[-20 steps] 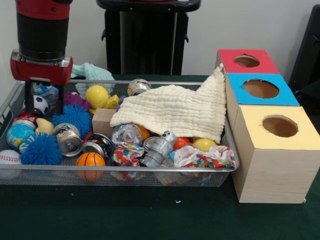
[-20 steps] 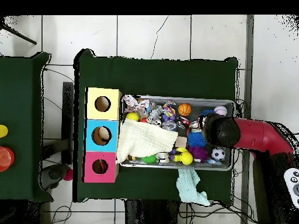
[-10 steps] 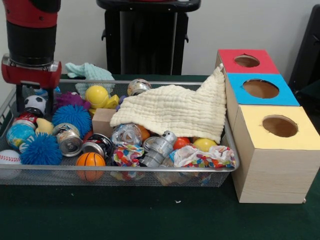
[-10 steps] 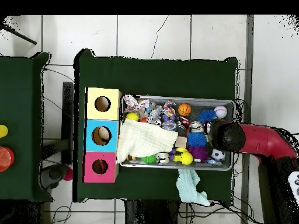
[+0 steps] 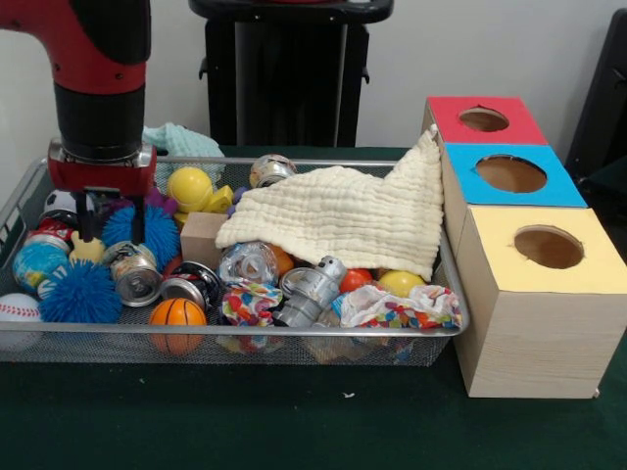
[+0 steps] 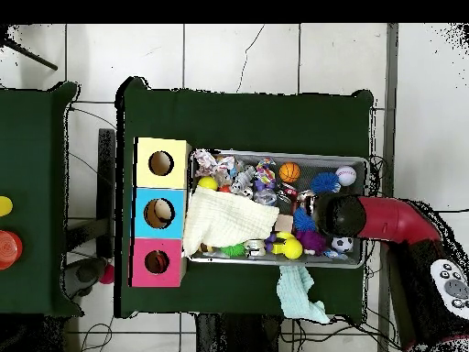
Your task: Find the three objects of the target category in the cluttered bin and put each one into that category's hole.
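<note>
The wire mesh bin (image 5: 235, 331) is full of clutter; it also shows in the overhead view (image 6: 275, 154). My gripper (image 5: 111, 233) is open and lowered into the bin's left end. Its fingers (image 5: 140, 223) straddle the left part of a blue spiky ball (image 5: 152, 233). A small pale yellow soft thing (image 5: 86, 249) lies just below the left finger; I cannot tell what it is. No striped orange tiger toy shows. The red-surrounded hole (image 5: 483, 118) is at the far end of the wooden box (image 5: 534, 343), also seen from overhead (image 6: 157, 262). In the overhead view the arm's wrist (image 6: 339, 213) hides the gripper.
A cream cloth (image 5: 338, 215) drapes over the bin's middle and right, leaning on the box. The blue-surrounded hole (image 5: 510, 173) and yellow-surrounded hole (image 5: 548, 246) lie nearer. Cans, a basketball (image 5: 177, 313), a second blue spiky ball (image 5: 80, 292) and a yellow ball toy (image 5: 191, 188) crowd the bin.
The arm has swung from the bin's far left corner toward the middle and come down, so the open fingers now sit around the blue spiky ball's left part.
</note>
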Available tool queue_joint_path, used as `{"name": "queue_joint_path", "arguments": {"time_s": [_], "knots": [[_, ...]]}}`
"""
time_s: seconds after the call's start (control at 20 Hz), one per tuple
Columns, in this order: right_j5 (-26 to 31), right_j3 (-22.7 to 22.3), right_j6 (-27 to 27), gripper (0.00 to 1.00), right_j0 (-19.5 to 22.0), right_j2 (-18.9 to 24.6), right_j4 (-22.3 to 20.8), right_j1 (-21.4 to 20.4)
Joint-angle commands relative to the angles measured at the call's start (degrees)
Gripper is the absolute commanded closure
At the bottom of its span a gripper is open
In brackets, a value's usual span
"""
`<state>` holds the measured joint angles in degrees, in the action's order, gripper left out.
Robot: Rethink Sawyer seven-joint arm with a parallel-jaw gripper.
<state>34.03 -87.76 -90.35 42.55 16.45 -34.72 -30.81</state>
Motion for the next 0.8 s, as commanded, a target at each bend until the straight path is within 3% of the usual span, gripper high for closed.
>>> {"name": "queue_joint_path", "arguments": {"time_s": [0.05,0.35,0.8], "knots": [[1.9,-4.48,1.66,0.0,-0.78,1.99,-0.05,2.39],[5.15,-2.77,7.03,0.0,-3.04,-0.02,-4.42,1.02],[4.43,-5.47,10.55,0.0,-0.88,1.56,-4.06,-0.84]]}}
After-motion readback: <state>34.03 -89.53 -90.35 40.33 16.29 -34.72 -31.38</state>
